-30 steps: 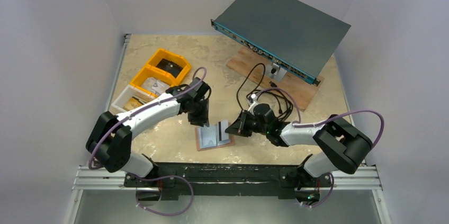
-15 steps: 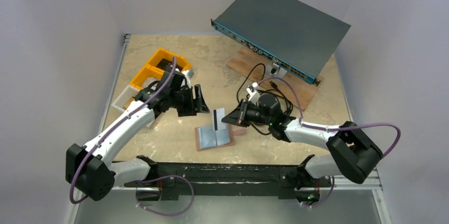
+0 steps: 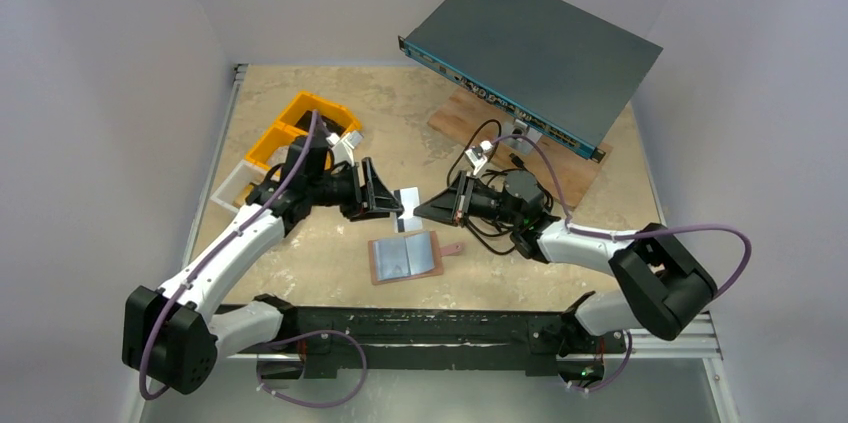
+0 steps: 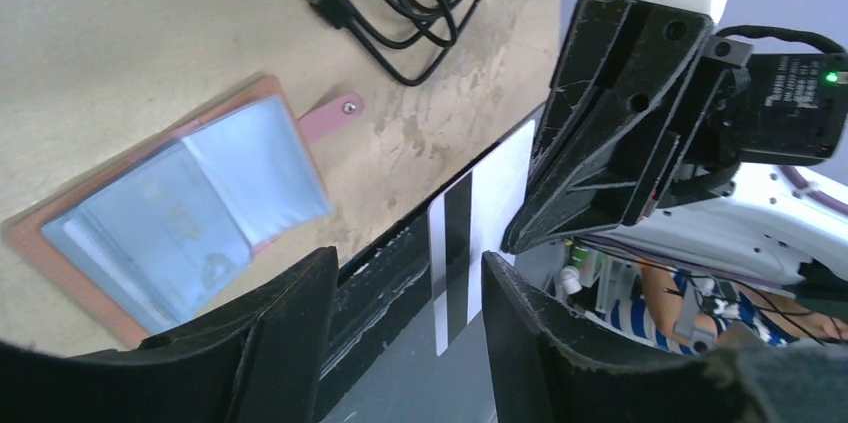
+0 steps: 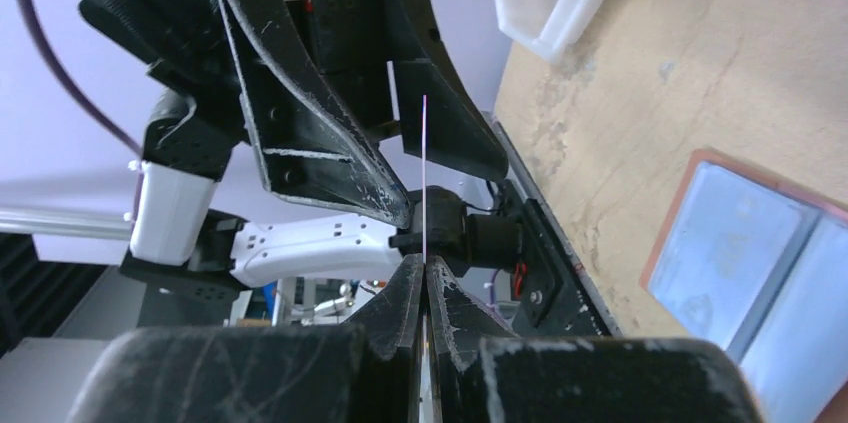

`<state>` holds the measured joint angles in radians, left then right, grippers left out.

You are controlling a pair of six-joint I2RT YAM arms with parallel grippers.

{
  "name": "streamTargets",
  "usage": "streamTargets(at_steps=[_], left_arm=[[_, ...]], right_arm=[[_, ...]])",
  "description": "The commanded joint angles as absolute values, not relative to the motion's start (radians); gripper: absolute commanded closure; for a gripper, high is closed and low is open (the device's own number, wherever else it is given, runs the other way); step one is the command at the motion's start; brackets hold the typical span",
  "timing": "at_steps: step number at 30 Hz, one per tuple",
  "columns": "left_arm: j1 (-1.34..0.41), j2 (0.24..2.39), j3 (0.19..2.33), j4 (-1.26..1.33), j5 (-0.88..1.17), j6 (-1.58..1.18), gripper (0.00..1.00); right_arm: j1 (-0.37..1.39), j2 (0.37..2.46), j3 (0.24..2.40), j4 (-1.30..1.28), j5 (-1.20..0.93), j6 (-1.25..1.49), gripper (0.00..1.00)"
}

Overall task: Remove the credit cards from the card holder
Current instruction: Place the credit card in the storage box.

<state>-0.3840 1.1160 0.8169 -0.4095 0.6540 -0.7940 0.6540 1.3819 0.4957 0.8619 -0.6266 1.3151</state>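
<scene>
Tan card holder (image 3: 406, 258) is lying open by the tabletop's near edge; your right gripper (image 3: 422, 210) is clamping 1 credit card (image 3: 408, 197) aloft, your left gripper (image 3: 390, 199) is gaping opposite.

Credit card (image 5: 424, 175): edge-on in the right wrist view; we cannot read its face. Card holder (image 5: 745, 268): cut off there at frame edge. Yellow bins (image 3: 336, 112): partly behind left arm (image 3: 240, 233); contents too small.
</scene>
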Motion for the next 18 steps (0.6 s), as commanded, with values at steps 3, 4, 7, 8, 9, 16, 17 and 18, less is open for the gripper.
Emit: streamTargets(at_steps=[3, 4, 7, 8, 9, 16, 17, 18], left_arm=[[-0.370, 1.103, 0.775, -0.179, 0.813, -0.903, 0.51], [-0.370, 1.105, 0.769, -0.162, 0.823, -0.916, 0.53], [-0.370, 1.112, 0.752, -0.124, 0.842, -0.944, 0.61], [-0.370, 1.111, 0.747, -0.115, 0.846, -0.953, 0.64], [-0.370, 1.111, 0.746, -0.114, 0.849, -0.955, 0.69], [-0.370, 1.104, 0.744, -0.159, 0.838, -0.942, 1.00], [-0.370, 1.101, 0.746, -0.177, 0.826, -0.934, 1.00], [-0.370, 1.097, 0.754, -0.203, 0.810, -0.921, 1.00]], right_arm=[[0.652, 1.392, 0.524, 0.975, -0.688, 1.366, 1.00], [0.652, 1.393, 0.526, 0.975, -0.687, 1.365, 1.00], [0.651, 1.394, 0.533, 0.958, -0.678, 1.355, 1.00], [0.652, 1.394, 0.535, 0.951, -0.674, 1.352, 1.00], [0.652, 1.396, 0.537, 0.942, -0.670, 1.348, 1.00], [0.652, 1.380, 0.562, 0.831, -0.643, 1.285, 0.90], [0.651, 1.371, 0.567, 0.801, -0.631, 1.262, 0.79], [0.652, 1.359, 0.581, 0.726, -0.613, 1.230, 0.65]])
